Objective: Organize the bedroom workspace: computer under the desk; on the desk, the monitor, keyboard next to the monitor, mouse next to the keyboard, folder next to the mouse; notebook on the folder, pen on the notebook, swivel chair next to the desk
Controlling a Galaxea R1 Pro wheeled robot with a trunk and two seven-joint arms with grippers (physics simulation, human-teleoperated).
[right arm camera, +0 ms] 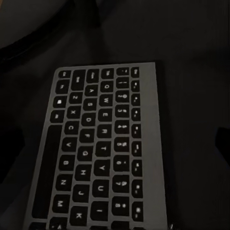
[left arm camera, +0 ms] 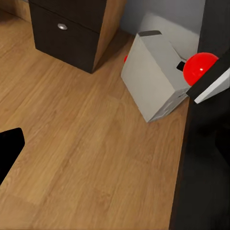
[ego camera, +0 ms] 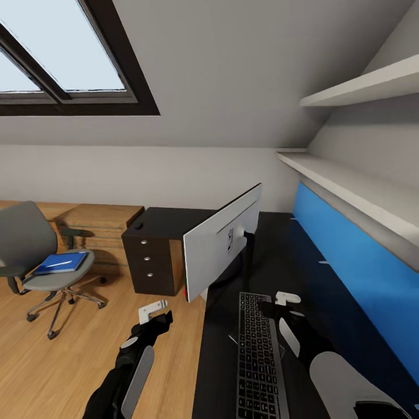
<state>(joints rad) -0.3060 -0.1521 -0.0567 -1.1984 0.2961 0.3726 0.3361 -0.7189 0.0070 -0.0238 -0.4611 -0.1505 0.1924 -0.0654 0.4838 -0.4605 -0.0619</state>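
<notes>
The monitor (ego camera: 221, 244) stands on the black desk (ego camera: 302, 273) with its silver-white back toward me. In front of it on the desktop lies the keyboard (ego camera: 256, 361) (right arm camera: 105, 148). My right gripper (ego camera: 285, 299) hovers open over the keyboard's far end. My left gripper (ego camera: 152, 311) is open above the floor, left of the desk. The grey computer (left arm camera: 158, 76) sits on the floor at the desk's edge. The mouse (ego camera: 139, 225) rests on the drawer unit (ego camera: 151, 262). At left, the swivel chair (ego camera: 26, 238) carries the blue folder (ego camera: 61, 263) with a white pen (ego camera: 60, 263) on it. The notebook is out of view.
A wooden chest of drawers (ego camera: 99, 224) stands against the wall behind the chair. A blue wall panel (ego camera: 355, 262) and white shelves (ego camera: 349, 186) run along the desk's right side. Wooden floor (ego camera: 87, 349) stretches between chair and desk. A red ball shows beside the computer.
</notes>
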